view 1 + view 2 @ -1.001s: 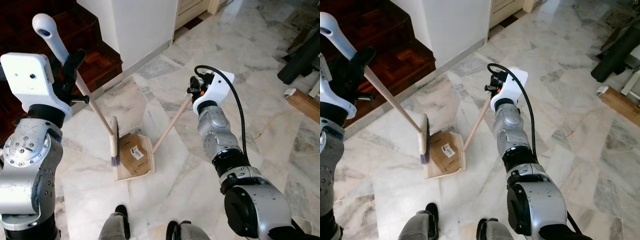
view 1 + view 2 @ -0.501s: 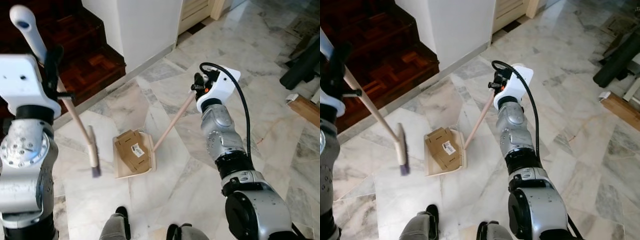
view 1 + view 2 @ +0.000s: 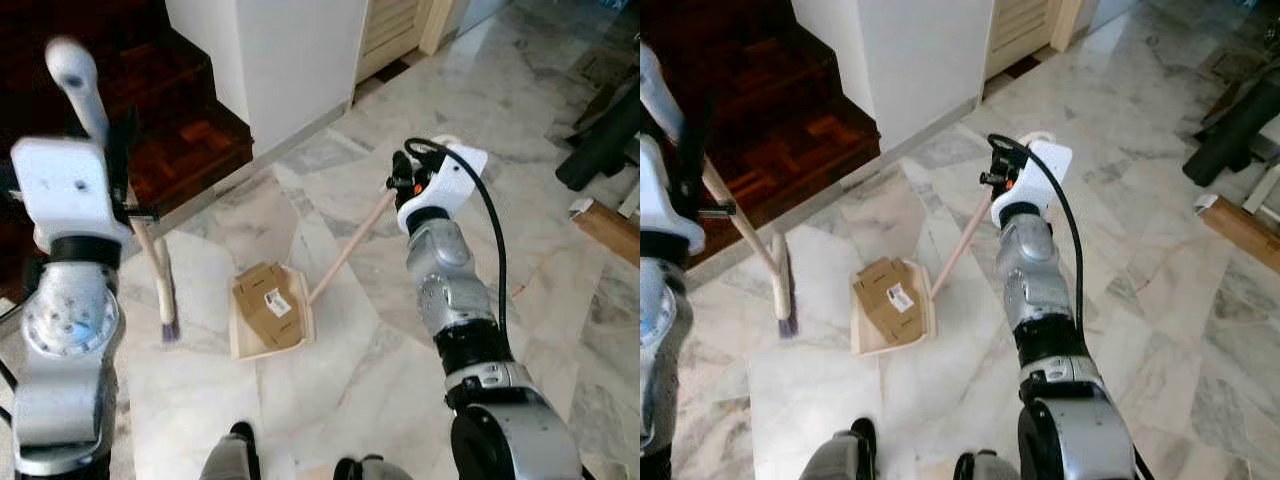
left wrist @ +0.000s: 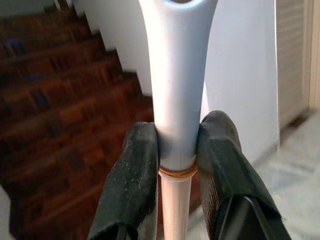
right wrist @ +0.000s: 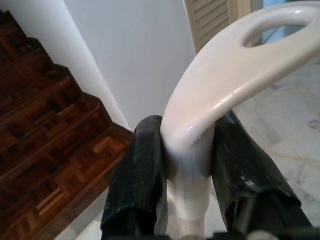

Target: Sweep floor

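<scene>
Bright daylight — slight motion blur

The floor (image 3: 560,250) is pale grey-and-white veined marble laid in large slabs. A cream plastic dustpan (image 3: 268,318) rests flat on it, a flattened brown cardboard piece with a white label (image 3: 266,299) lying inside. Just beside the pan, on the staircase side, the broom's bristle head (image 3: 168,318) meets the marble. Well apart, near the right edge, lies a brown cardboard box (image 3: 606,218).
</scene>
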`<state>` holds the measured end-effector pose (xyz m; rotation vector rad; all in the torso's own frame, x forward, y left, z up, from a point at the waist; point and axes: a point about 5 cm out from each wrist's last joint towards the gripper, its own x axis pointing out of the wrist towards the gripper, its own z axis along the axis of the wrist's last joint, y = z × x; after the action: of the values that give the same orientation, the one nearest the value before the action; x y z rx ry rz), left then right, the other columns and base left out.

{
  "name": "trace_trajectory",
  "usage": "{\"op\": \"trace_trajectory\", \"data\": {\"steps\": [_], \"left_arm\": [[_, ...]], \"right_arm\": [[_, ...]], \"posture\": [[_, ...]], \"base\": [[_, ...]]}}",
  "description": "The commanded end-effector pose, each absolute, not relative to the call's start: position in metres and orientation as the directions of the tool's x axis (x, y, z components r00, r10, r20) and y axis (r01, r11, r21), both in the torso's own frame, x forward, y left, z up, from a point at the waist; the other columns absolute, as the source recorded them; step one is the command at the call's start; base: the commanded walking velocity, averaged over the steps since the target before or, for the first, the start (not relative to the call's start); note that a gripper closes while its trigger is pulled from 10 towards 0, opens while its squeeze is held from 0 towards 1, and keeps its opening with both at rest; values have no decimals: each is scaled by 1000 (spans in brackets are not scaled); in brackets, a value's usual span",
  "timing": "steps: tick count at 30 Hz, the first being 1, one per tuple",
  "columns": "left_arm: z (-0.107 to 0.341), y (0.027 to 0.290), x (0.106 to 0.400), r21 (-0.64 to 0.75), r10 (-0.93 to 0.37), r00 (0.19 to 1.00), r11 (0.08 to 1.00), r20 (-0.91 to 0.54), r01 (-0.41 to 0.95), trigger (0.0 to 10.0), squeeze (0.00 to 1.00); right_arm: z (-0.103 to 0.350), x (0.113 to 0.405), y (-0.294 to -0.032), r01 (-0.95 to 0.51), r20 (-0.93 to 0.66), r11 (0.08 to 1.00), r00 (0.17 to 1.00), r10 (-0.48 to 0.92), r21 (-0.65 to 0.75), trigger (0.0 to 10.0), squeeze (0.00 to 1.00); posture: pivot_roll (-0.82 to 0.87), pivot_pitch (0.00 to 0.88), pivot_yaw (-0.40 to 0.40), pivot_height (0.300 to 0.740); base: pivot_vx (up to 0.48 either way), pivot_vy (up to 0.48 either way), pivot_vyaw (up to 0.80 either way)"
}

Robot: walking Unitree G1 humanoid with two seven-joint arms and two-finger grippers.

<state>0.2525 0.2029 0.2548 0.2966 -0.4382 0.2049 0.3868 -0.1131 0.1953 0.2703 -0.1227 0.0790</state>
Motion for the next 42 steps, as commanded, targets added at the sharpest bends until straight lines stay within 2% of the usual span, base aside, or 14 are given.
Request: {"op": "trace_trajectory", "data": {"steps": [1,6,13,19,31,36,42], "left_arm": [[260,201,249,245,119,860,931,497,-271,10000,0],[236,191,256,229,103,889,947,445,-225,10000,0],[230,178,267,199,71,887,963,456,-179,10000,0],[226,171,270,183,52,886,971,462,-153,10000,0],[230,171,279,179,31,869,974,493,-136,10000,0],[233,170,282,183,22,864,974,504,-131,10000,0],[235,168,282,184,18,859,974,512,-130,10000,0]], "right_arm": [[211,385,-112,-122,198,954,978,68,275,10000,0],[209,380,-115,-128,204,955,976,73,268,10000,0],[212,375,-111,-152,230,950,969,89,273,10000,0],[211,363,-117,-156,273,958,958,87,242,10000,0],[211,354,-133,-107,289,980,956,55,166,10000,0],[210,352,-139,-75,282,979,959,19,190,10000,0],[208,348,-135,-77,272,977,962,20,198,10000,0]], "posture": [[35,116,-62,740],[24,64,-54,740],[14,53,-56,740],[7,0,-53,740],[-13,0,-26,740],[-16,0,-24,740],[-8,0,-29,740]], "base": [[0,0,0],[0,0,0],[0,0,0],[0,0,0],[0,0,0],[0,0,0],[0,0,758]]}}
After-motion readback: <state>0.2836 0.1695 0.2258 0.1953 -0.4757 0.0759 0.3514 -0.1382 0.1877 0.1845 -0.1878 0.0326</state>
